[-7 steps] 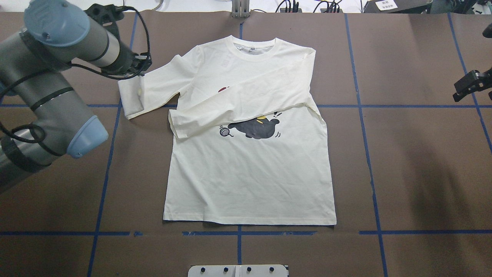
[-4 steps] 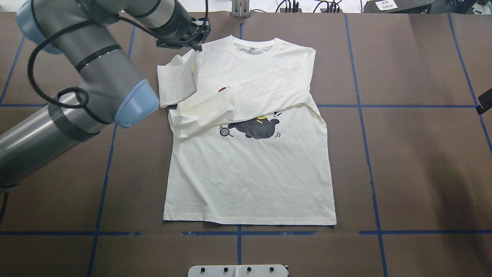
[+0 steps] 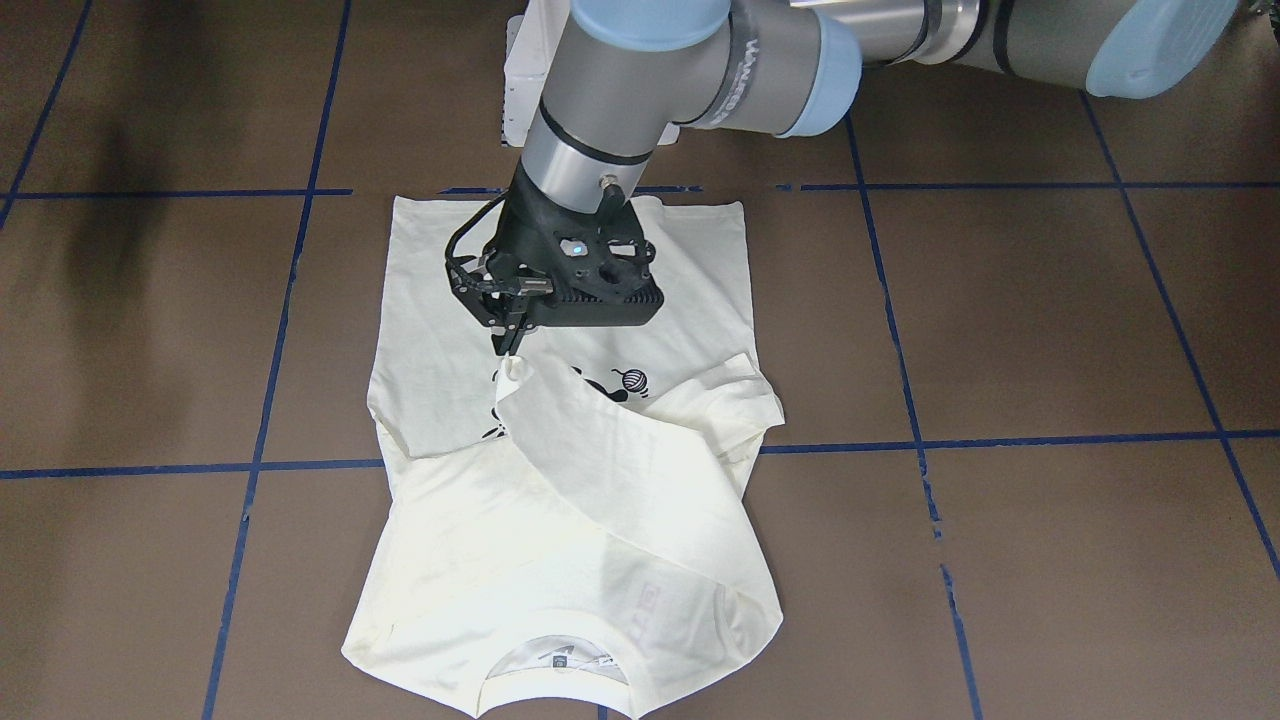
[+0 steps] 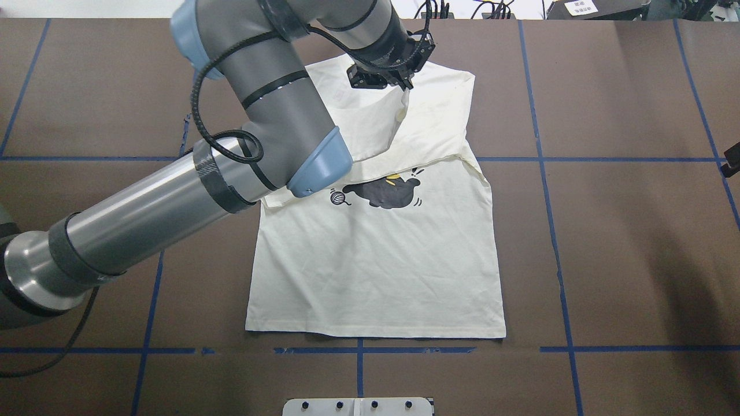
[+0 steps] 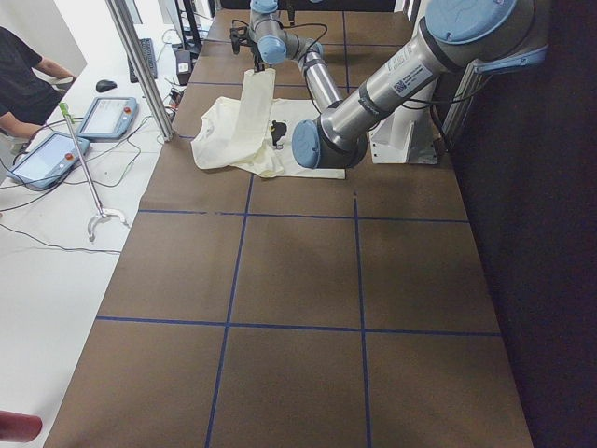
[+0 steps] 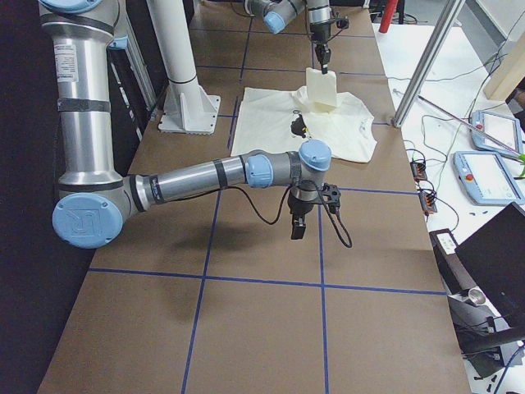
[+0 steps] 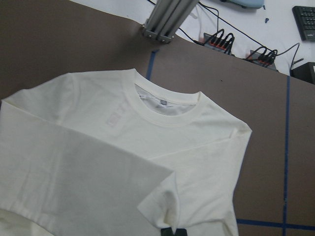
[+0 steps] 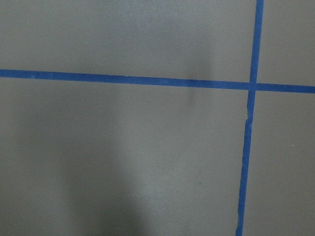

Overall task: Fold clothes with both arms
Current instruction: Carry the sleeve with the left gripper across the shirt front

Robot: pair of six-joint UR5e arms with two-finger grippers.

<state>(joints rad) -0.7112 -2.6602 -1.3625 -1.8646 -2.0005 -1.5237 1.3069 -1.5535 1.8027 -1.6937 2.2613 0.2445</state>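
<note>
The left gripper [image 4: 404, 88] is clamped on the shirt's [image 4: 376, 271] sleeve [image 4: 370, 121] cuff and has swung it from 9 o'clock to over the chest, near 12. The shirt lies flat mid-table, and this second sleeve looks nearly folded in. The right gripper [image 6: 297, 227] is parked at 3 o'clock; I cannot tell whether it is open or closed.

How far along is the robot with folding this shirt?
Early on. Done: one sleeve lies folded across the chest of the shirt. In hand: the left arm's fingers pinch the cuff of the other sleeve, lifted above the chest. Left: lay that sleeve down, then fold the body, which lies flat, full-length. The right arm hangs aside, off the cloth.
</note>
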